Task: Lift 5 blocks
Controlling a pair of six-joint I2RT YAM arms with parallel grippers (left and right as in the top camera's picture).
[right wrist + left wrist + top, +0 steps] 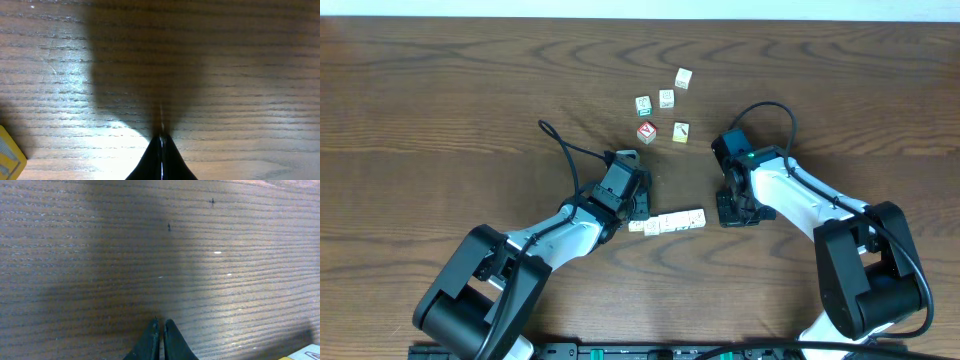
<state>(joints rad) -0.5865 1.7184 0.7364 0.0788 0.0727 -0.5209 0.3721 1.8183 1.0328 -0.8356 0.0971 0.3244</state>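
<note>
Left fingers (161,324) pressed together, empty, low over the worktop (100,255), just beside the left end of a near row of blocks (671,222). Right fingers (161,137) pressed together, empty, near the row's right end. Four more cream ones sit far, around a red-faced cube (646,131).

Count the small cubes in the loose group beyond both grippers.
5: the farthest cube, the middle cube and green-marked cube nearer, then the red-faced cube and right cube nearest. None seems hidden.
</note>
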